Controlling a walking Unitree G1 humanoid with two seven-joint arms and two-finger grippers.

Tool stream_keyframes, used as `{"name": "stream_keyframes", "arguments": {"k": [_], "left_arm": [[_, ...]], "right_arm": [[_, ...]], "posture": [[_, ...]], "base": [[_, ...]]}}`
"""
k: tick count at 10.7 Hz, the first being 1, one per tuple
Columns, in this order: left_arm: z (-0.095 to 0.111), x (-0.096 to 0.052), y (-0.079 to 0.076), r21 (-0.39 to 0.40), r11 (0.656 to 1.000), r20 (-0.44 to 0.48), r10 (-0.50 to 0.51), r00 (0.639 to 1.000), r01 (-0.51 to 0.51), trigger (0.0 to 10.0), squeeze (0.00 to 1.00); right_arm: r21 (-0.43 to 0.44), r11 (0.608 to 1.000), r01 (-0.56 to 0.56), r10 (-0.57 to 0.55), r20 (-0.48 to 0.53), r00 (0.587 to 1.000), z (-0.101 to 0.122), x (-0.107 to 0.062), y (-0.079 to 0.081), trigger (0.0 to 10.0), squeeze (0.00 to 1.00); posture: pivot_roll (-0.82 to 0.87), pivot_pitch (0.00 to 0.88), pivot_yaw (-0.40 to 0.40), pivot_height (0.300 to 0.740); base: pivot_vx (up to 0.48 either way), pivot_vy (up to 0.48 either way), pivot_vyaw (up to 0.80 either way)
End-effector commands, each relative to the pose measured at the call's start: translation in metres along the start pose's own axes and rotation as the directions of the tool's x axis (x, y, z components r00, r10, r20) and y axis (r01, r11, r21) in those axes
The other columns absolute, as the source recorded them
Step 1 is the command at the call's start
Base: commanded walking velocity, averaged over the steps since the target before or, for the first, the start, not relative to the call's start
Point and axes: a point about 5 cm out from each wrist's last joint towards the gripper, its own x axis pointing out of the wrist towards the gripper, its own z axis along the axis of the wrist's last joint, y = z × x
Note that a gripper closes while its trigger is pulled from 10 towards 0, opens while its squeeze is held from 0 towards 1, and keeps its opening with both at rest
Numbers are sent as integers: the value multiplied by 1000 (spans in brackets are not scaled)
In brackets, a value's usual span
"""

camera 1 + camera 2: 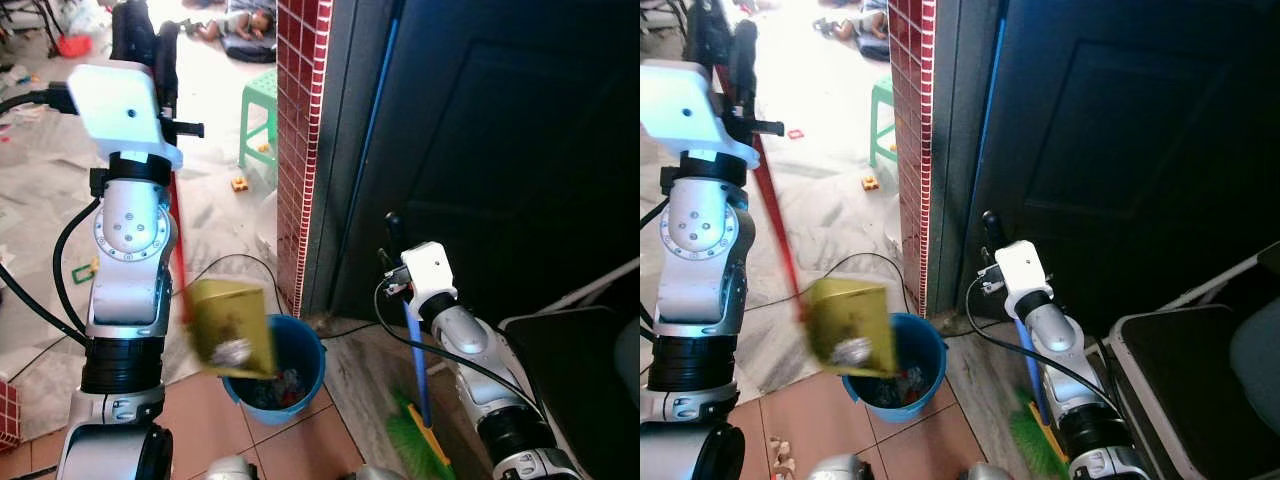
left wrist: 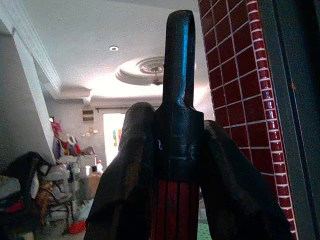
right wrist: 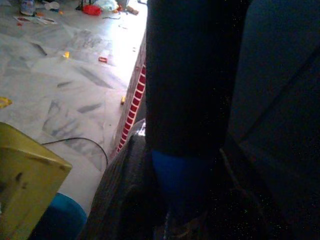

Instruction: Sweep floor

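Note:
My left gripper (image 1: 150, 50) is raised high and shut on the black top of a red dustpan handle (image 1: 180, 250), also gripped at the handle's end (image 2: 177, 145). The yellow dustpan (image 1: 232, 325) hangs tilted over a blue bucket (image 1: 305, 345), with debris at its lower lip; rubbish lies inside the bucket. My right gripper (image 1: 393, 235) is shut on a broom's blue handle (image 1: 415, 360), held near upright. Its green bristles (image 1: 415, 440) rest on the floor by the dark door. The right wrist view has the dustpan (image 3: 25, 190) beside the fingers.
A red tiled pillar (image 1: 297, 150) and a dark door (image 1: 480, 150) stand just behind the bucket. A black cable (image 1: 240, 262) loops on the floor. A green stool (image 1: 258, 110), scattered scraps and a person lying far back (image 1: 240, 25). A dark case (image 1: 570, 360) sits right.

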Motion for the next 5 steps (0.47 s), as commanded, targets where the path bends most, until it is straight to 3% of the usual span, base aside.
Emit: {"name": "stream_keyframes", "arguments": {"k": [1, 4, 5], "left_arm": [[16, 4, -5, -7, 1000, 91, -23, 996, 24, 10000, 0], [13, -8, -34, -14, 986, 107, -167, 980, 169, 10000, 0], [10, -20, -58, -23, 947, 120, -315, 941, 320, 10000, 0]], "right_arm": [[-16, 1000, 9, -9, 25, 1000, 7, 1, -5, 10000, 0], [-17, 1000, 13, -13, 26, 1000, 7, 1, -5, 10000, 0], [-17, 1000, 12, -11, 27, 1000, 7, 2, -4, 10000, 0]], "posture": [[-26, 0, -41, 740], [-23, 0, -40, 740], [-22, 0, -38, 740]], "base": [[0, 0, 0], [0, 0, 0], [0, 0, 0]]}}
